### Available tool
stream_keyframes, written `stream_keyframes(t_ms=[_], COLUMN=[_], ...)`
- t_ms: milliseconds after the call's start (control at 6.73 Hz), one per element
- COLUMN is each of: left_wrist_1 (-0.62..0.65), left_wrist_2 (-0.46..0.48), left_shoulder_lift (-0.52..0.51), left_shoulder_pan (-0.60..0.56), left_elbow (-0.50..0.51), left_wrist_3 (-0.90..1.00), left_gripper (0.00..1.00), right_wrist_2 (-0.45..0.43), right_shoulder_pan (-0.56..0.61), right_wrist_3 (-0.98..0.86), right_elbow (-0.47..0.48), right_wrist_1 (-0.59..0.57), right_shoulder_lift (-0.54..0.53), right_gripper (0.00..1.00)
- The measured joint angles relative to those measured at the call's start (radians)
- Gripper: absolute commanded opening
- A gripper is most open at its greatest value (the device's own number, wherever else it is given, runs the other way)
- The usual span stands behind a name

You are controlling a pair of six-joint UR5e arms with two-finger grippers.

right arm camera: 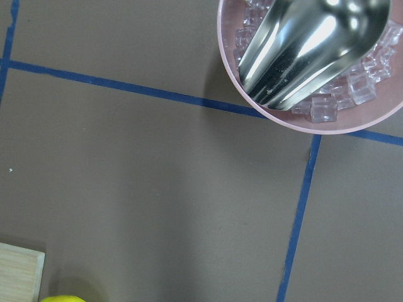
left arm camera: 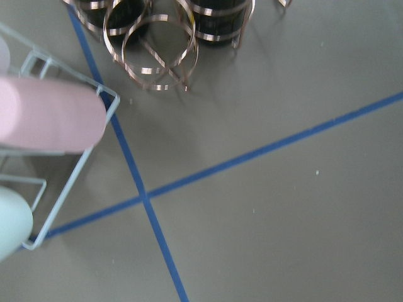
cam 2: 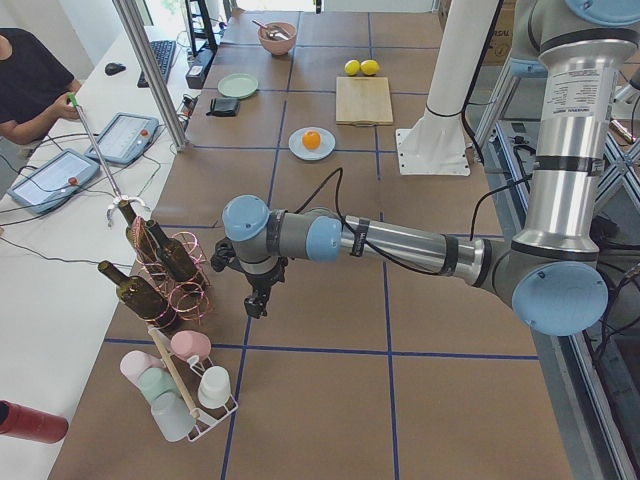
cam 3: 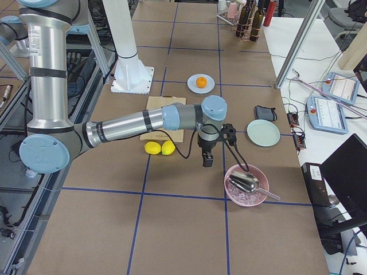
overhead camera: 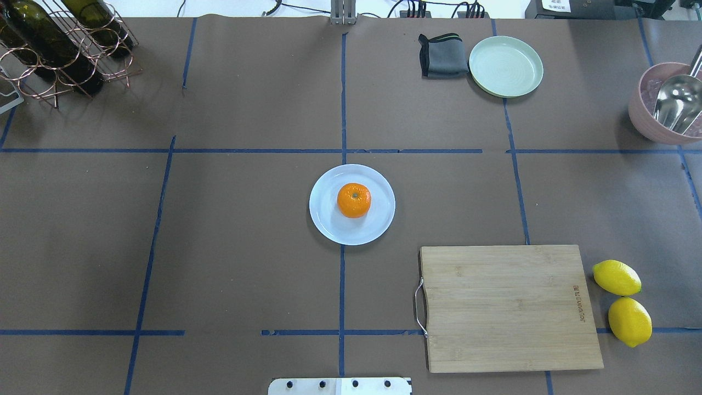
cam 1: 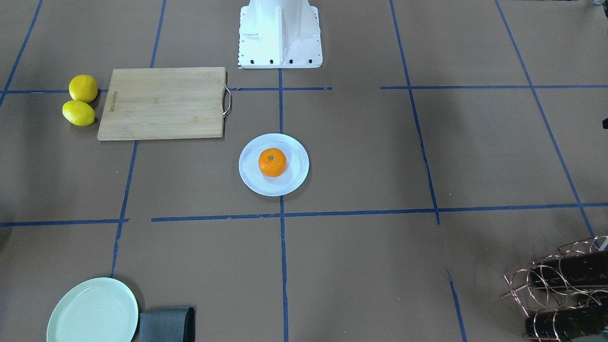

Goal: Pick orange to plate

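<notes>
Orange (cam 1: 272, 162) resting on the plate (cam 1: 295, 181)
Small, round and bright orange with a dark stem dimple, it sits mid-plate. The left gripper (cam 2: 256, 305) and right gripper (cam 3: 207, 160) hang well apart from it; both are open.

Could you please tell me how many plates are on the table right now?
2. The pale bluish-white plate sits in the middle with the orange on it. The mint-green plate lies on the side far from the robot, beside the folded grey cloth. None seems hidden.
</notes>
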Motion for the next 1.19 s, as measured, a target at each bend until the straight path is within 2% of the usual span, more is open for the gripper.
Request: stream_keyframes(t_ms=[1188], left_wrist_1=[0.013], left_wrist_2=[-0.015], left_shoulder_lift=[0.031], left_shoulder_pan=[-0.038], left_elbow=[-0.001], left_wrist_3=[0.012], left_gripper=[1.0], right_wrist_2=[-0.001], right_shoulder_pan=[0.006], right_wrist_3=[-0.009], right_elbow=[-0.028], right_wrist_1=[0.005], right_shoulder_lift=[-0.022], right_gripper=[1.0])
